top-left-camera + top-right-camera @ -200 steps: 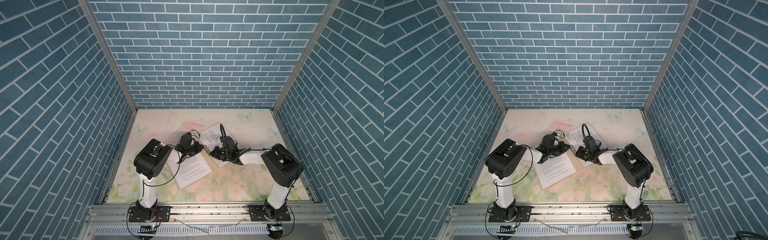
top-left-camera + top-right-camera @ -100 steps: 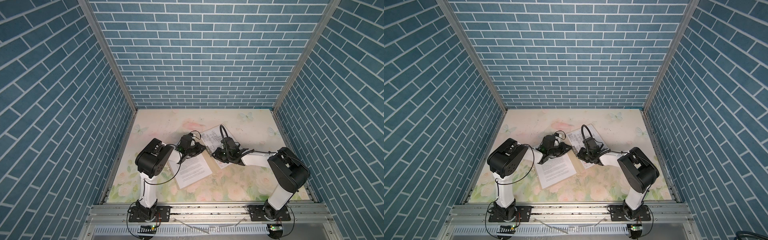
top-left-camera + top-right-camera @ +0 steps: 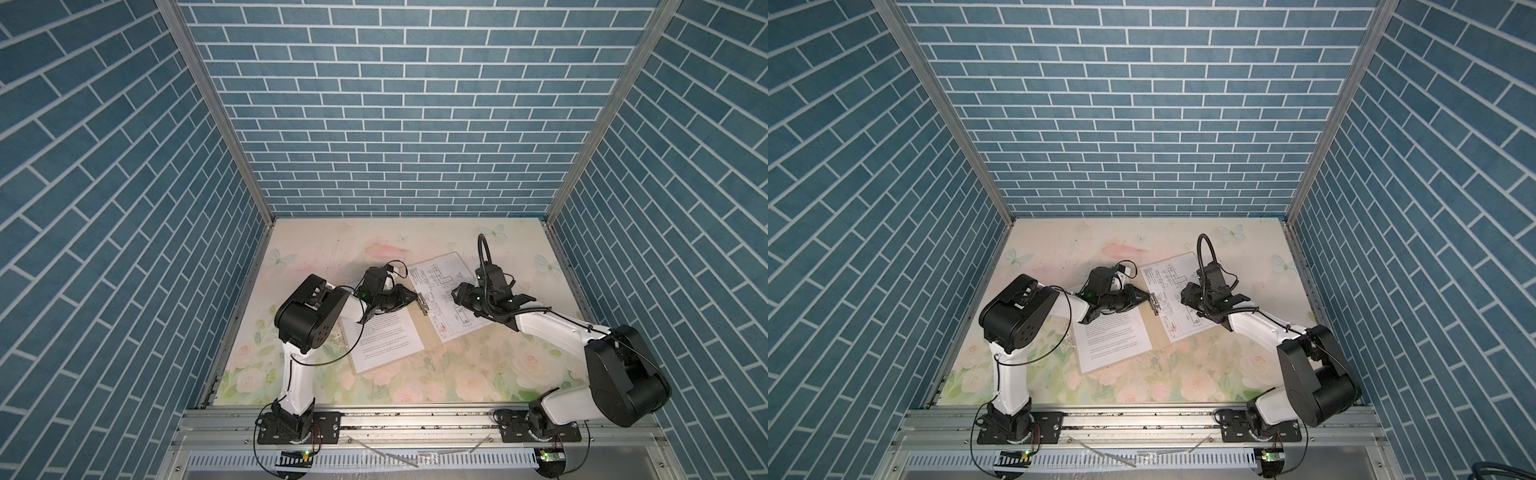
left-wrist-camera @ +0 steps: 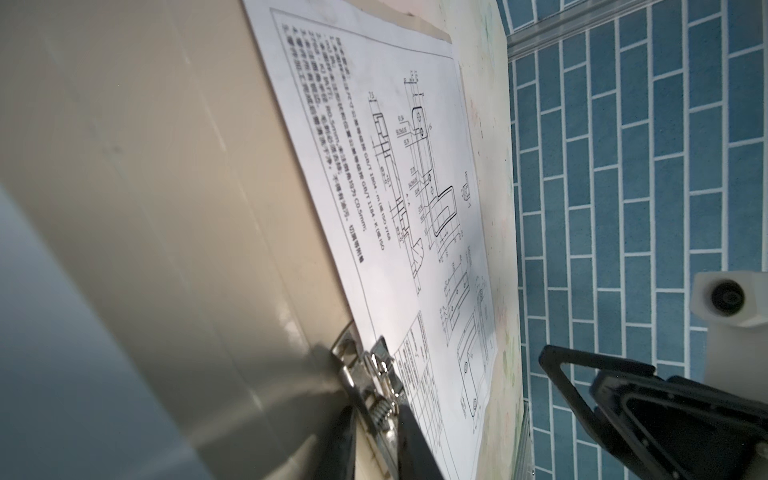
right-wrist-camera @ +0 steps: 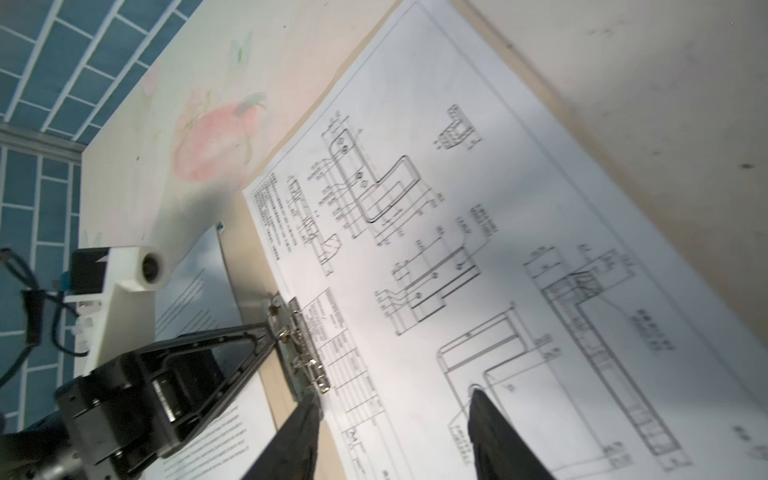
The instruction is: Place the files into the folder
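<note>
The tan folder [image 3: 429, 329] [image 4: 166, 187] lies open on the table. The text sheet [image 3: 384, 336] [image 3: 1113, 340] rests on its left half and the drawing sheet [image 3: 440, 282] [image 3: 1167, 286] [image 5: 457, 249] on its right half, its inner edge at the metal clip [image 3: 423, 303] [image 4: 374, 374] [image 5: 297, 345] on the spine. My left gripper [image 3: 413, 297] [image 4: 376, 411] is low at the spine, jaws shut on the clip from both sides. My right gripper [image 3: 459, 298] [image 5: 392, 392] hovers open over the drawing sheet, both fingertips well to the right of the clip, holding nothing.
The floral table top [image 3: 415, 382] is boxed in by blue brick walls [image 3: 399, 124] on the left, back and right. An aluminium rail [image 3: 415, 419] with both arm bases runs along the front edge.
My right gripper has opened and drawn back a little to the right over the drawing sheet. My left gripper stays at the clip, with its jaws slightly wider than before.
</note>
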`<state>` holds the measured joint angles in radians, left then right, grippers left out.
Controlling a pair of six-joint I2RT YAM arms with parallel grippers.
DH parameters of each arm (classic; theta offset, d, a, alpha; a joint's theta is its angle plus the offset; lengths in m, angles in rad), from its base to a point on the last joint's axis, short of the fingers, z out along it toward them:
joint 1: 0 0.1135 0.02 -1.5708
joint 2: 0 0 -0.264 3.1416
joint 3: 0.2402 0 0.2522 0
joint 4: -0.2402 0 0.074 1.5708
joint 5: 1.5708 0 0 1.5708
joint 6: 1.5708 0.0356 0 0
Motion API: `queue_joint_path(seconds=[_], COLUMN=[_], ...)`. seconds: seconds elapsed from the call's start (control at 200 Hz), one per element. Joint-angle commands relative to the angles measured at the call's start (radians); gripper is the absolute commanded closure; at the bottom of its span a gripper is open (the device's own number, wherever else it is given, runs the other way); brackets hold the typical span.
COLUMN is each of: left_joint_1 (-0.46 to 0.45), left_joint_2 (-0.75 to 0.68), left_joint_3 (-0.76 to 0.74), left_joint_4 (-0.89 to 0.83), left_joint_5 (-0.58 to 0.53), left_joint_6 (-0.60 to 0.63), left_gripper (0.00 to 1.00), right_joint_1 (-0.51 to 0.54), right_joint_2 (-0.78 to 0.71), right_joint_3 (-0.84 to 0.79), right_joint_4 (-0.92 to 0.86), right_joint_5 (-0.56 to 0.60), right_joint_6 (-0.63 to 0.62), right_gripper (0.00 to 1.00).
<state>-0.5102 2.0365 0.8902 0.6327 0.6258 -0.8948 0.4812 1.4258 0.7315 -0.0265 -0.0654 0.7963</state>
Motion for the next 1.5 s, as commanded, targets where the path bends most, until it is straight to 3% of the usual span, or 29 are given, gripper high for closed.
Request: queue_joint_path(seconds=[0.0, 0.215, 0.515, 0.75, 0.84, 1.17, 1.495], left_joint_1=[-0.014, -0.022, -0.048, -0.047, -0.043, 0.027, 0.13], left_joint_2=[0.011, -0.048, -0.214, -0.382, -0.473, -0.844, -1.032], left_joint_3=[0.014, 0.01, 0.048, -0.066, -0.13, -0.364, -0.496], left_joint_4=[-0.111, -0.15, -0.421, -0.489, -0.524, -0.732, -0.925], left_joint_5=[0.008, -0.012, -0.119, -0.249, -0.317, -0.541, -0.556], left_joint_6=[0.052, 0.09, 0.261, 0.291, 0.297, 0.267, 0.191], left_gripper=[0.76, 0.7, 0.4, 0.15, 0.01, 0.0, 0.0], right_joint_1=[-0.046, -0.157, -0.272, -0.317, -0.324, -0.326, -0.325], right_joint_2=[-0.032, -0.022, 0.119, 0.218, 0.25, 0.286, 0.274], right_joint_3=[-0.04, -0.071, -0.04, 0.047, 0.074, 0.056, 0.001], right_joint_4=[-0.02, -0.017, 0.101, 0.123, 0.117, 0.136, 0.121], right_joint_5=[0.022, 0.043, -0.158, -0.245, -0.275, -0.346, -0.364], right_joint_6=[-0.072, -0.189, -0.322, -0.361, -0.375, -0.354, -0.332], right_gripper=[0.39, 0.26, 0.2, 0.19, 0.18, 0.17, 0.22])
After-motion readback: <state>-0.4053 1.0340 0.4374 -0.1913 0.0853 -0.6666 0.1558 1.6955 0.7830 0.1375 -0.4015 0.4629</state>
